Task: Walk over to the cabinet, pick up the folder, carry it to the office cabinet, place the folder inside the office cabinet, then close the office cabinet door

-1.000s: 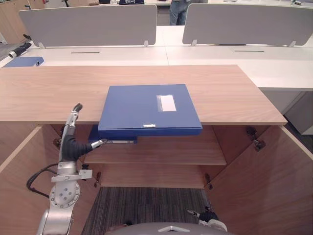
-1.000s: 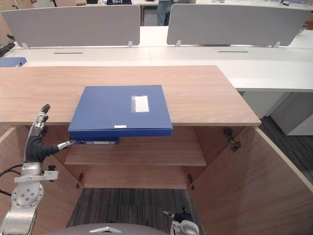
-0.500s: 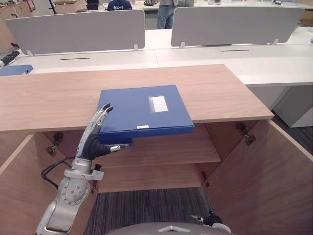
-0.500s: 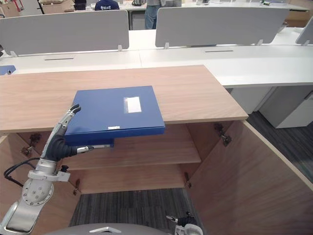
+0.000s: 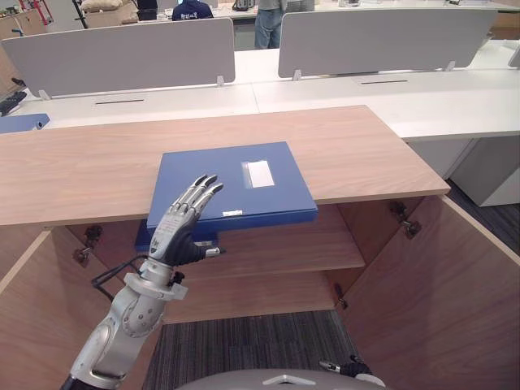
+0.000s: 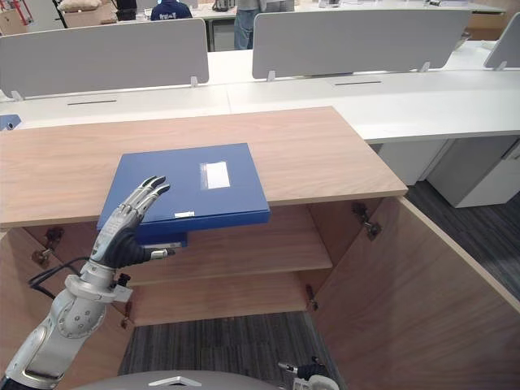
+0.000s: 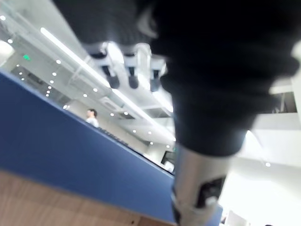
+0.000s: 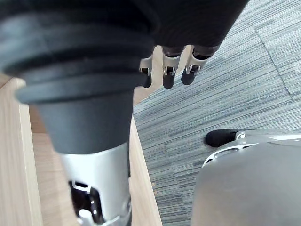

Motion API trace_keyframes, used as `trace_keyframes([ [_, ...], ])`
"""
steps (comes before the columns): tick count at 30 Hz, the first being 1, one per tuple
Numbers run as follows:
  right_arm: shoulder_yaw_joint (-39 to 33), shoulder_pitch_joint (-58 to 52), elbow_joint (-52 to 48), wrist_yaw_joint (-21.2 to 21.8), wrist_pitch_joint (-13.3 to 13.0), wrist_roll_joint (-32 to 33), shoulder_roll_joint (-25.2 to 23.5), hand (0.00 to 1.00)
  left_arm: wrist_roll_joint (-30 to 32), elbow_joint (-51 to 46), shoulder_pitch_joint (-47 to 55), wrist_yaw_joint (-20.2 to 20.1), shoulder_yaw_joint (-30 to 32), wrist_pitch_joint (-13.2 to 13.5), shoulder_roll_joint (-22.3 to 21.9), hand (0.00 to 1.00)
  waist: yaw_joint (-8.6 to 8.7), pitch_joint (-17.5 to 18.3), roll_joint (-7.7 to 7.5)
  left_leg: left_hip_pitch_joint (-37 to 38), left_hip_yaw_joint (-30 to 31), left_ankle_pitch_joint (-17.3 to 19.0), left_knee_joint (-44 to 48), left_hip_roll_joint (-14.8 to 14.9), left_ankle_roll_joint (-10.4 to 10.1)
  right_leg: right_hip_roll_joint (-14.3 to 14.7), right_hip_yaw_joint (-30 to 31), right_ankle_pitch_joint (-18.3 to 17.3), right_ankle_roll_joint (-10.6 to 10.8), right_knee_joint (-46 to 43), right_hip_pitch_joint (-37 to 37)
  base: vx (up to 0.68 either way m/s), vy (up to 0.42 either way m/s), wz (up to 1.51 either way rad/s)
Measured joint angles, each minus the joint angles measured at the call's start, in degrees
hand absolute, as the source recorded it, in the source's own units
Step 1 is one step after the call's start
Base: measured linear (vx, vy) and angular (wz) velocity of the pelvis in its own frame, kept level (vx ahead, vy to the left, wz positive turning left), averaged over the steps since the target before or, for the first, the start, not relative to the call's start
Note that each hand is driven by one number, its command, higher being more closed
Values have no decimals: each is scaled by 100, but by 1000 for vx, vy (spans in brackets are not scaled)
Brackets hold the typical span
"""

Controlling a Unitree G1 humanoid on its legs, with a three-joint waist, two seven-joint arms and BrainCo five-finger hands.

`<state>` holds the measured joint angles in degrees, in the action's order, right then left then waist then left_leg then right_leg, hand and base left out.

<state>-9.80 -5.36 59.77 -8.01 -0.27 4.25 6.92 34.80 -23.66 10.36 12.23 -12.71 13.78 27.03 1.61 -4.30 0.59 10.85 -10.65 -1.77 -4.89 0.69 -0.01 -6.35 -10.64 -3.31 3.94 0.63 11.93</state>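
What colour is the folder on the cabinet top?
Folder is blue, with a white label; clearest in left eye view.

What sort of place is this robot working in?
Most likely an open-plan office: long white desks with grey divider screens behind, a wooden cabinet with its doors open, and a blue folder lying on top of it.

L hand (image 7: 133, 77): fingers straight in a row, w/ nothing in them. Blue folder (image 7: 70, 141) side runs across past them, resting on wood top (image 7: 47, 202). Person (image 7: 91, 117) far bkgd, ceiling lights (image 7: 70, 49) overhead.
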Motion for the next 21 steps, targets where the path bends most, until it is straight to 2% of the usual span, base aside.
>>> trace_keyframes([
  [8,-1,-18,35,0,0,10,-1,0,583,35,-6,11,-142,-36,118,0,50,40,-30,2,0,4,-3,0,2,0,17,11,-2,17,-2,0,0,0],
  [12,-3,-52,35,2,0,9,-2,0,829,262,-4,38,-154,-160,97,0,50,61,-34,1,0,7,-5,-2,5,-1,17,11,-2,21,-2,0,0,0],
  [21,-5,-116,35,1,2,9,-9,0,1226,545,-5,258,-152,-428,-321,0,82,80,-30,-89,53,6,-6,-7,6,-2,-32,11,0,30,-59,0,0,2],
])
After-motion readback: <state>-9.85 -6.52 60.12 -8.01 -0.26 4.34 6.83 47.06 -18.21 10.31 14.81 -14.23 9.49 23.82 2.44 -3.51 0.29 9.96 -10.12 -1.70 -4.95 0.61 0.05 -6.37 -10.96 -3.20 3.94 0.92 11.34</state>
